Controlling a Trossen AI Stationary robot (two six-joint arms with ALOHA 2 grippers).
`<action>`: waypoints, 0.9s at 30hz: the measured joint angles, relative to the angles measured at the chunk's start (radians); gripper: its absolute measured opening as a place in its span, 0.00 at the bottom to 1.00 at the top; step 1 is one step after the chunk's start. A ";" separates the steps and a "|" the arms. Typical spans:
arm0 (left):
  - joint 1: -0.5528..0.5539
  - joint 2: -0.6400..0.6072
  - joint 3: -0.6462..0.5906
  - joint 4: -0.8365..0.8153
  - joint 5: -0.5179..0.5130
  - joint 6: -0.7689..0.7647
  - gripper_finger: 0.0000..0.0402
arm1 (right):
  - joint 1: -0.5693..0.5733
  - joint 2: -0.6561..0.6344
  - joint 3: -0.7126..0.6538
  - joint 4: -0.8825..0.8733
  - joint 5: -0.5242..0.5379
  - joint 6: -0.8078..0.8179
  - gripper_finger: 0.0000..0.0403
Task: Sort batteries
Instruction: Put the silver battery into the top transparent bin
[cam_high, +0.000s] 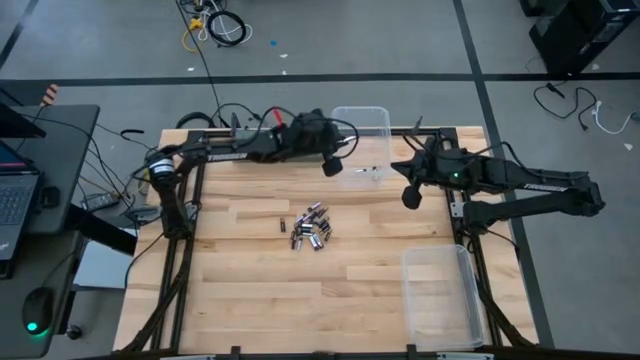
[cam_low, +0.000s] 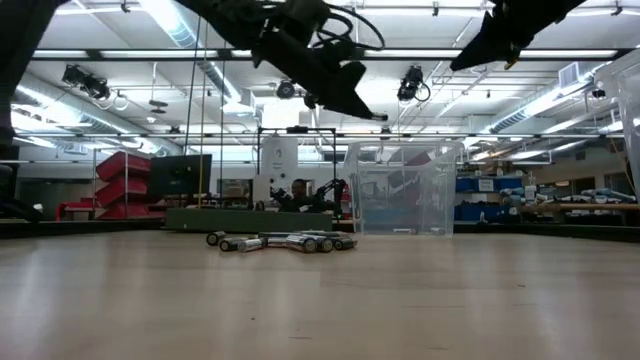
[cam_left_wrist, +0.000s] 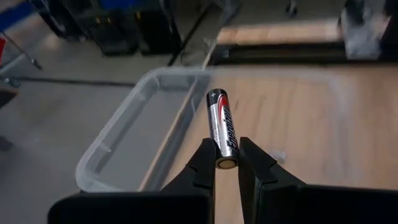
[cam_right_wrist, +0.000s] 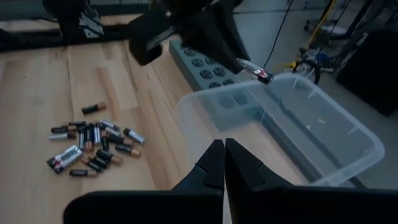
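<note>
High view: wooden surface (cam_high: 250, 280) in a dark frame, arms reaching in from the left and right sides. Two clear bins noted: one at the far edge near centre (cam_high: 362, 122), one at the near right corner (cam_high: 440, 295). Green power strip (cam_right_wrist: 205, 65) along the far edge beside the far bin, seen in the right wrist view.

Left arm extended from the left side across the far edge; left tool (cam_high: 331, 166) raised off the surface, just at the near-left wall of the far bin. Left wrist view: left tool (cam_left_wrist: 226, 163) clamped narrowly on one silver-and-black battery (cam_left_wrist: 222, 127), held by its lower end, the rest projecting forward past the fingertips (cam_left_wrist: 207, 155) toward the bin rim. Same held battery visible in the right wrist view (cam_right_wrist: 255, 71), over the bin's edge.

Right arm reaching in from the right; right tool (cam_high: 410, 197) raised, just off the far bin's right side, well apart from the pile. Right wrist view: right tool (cam_right_wrist: 224, 152) with fingers pressed together, nothing between them.

Loose batteries (cam_high: 310, 228) in one pile near the surface centre, silvery and dark cells lying flat, touching or overlapping; one dark cell (cam_high: 283, 224) slightly apart at the pile's left. Low view: pile (cam_low: 285, 241) lying in front of the far bin (cam_low: 405, 190).
</note>
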 joint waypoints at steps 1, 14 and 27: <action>0.004 0.013 0.024 -0.035 0.001 0.009 0.06 | 0.000 0.000 0.000 -0.007 0.000 0.007 0.00; -0.010 0.040 0.072 -0.150 0.055 0.030 0.07 | -0.001 0.005 0.000 -0.018 0.000 0.030 0.00; -0.018 0.040 0.072 -0.121 0.056 0.067 0.07 | -0.007 0.005 0.000 -0.016 0.058 0.012 0.00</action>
